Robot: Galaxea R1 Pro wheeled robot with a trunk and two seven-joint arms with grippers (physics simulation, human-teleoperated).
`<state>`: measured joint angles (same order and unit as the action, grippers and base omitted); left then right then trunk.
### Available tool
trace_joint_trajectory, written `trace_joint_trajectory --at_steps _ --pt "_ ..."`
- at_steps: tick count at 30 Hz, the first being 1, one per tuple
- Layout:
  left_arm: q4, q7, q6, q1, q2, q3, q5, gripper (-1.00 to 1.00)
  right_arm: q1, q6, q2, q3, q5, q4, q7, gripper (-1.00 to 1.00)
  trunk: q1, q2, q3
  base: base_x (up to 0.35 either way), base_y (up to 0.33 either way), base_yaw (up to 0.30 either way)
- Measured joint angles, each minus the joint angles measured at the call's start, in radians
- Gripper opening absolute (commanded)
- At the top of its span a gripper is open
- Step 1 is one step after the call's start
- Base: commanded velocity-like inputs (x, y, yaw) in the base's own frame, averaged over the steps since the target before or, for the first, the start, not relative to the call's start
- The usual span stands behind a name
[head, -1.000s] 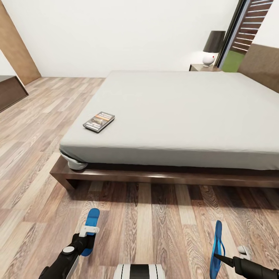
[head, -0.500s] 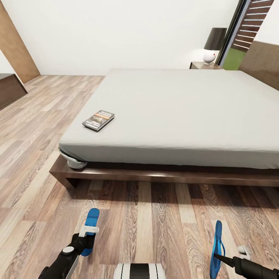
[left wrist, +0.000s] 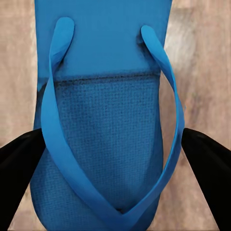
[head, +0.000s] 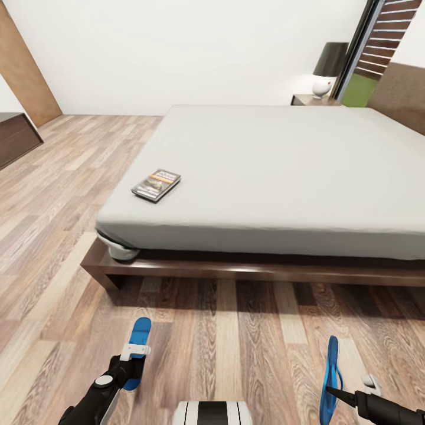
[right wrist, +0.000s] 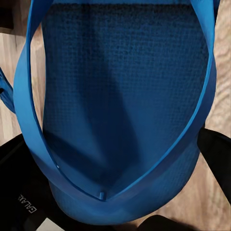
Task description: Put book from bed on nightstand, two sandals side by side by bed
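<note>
Blue sandals: left jaws (head: pixel 134 361) clamp one sandal (head: pixel 139 348); right jaws (head: pixel 333 391) clamp the other sandal (head: pixel 330 378).
Book (head: pixel 156 185): near bed (head: pixel 283 171) corner.

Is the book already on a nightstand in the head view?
No, the book lies on the bed's grey mattress near its corner, far from the nightstand.

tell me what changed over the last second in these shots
Only the view shifted: the bed and book slid slightly right in the head view together with the floor, so the camera moved, not the things. The book lies on the mattress near its corner as before. The left tool and right tool each still hold a blue sandal above the floor.
</note>
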<state>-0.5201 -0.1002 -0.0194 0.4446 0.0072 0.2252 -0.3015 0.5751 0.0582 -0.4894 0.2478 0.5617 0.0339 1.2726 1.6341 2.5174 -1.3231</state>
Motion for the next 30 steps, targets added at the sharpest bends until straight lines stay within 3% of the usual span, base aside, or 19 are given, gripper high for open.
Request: trace_joint_trajectory --at_steps 9,20,30 --pt "0.000 0.000 0.000 0.000 -0.001 -0.003 0.000 -1.00 0.000 0.000 0.000 0.000 0.000 0.000 0.000 -1.00 0.000 0.000 0.000 0.212 0.180 0.000" --pt "0.000 0.000 0.000 0.000 -0.003 -0.004 -0.001 -1.00 0.000 0.000 0.000 0.000 0.000 0.000 0.000 -1.00 0.000 0.000 0.000 0.012 0.010 0.000" --pt "0.000 0.000 0.000 0.000 -0.003 -0.005 -0.001 -1.00 0.000 0.000 0.000 0.002 0.000 0.000 0.000 -1.00 0.005 0.002 -0.039 0.000 0.000 0.000"
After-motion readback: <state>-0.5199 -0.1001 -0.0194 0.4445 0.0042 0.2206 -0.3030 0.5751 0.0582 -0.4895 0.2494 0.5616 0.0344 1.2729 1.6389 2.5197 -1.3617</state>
